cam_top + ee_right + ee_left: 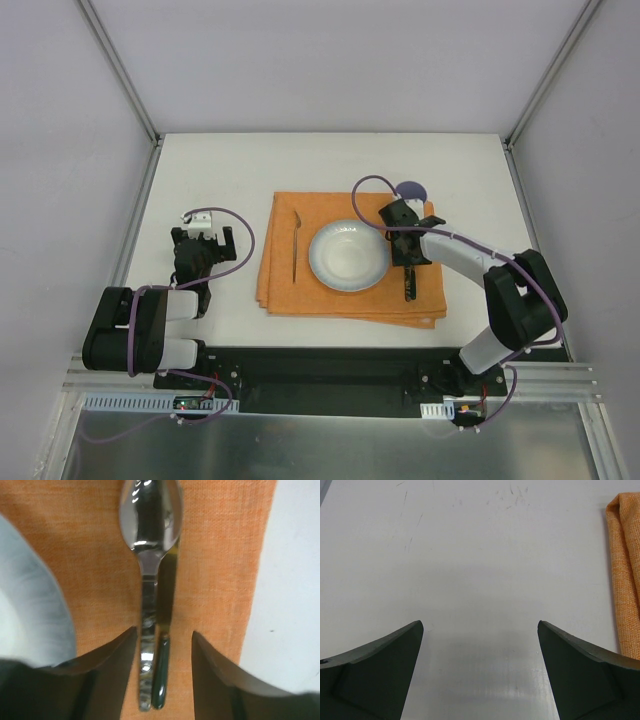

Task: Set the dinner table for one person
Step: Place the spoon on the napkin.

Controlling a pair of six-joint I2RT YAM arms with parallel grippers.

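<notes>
Beneath everything, matte white dinner table [230, 160]

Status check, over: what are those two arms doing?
Left jaws wide open above dinner table. Right jaws apart, straddling spoon and knife on orange placemat. Dish close beside, nothing blocking.
</notes>
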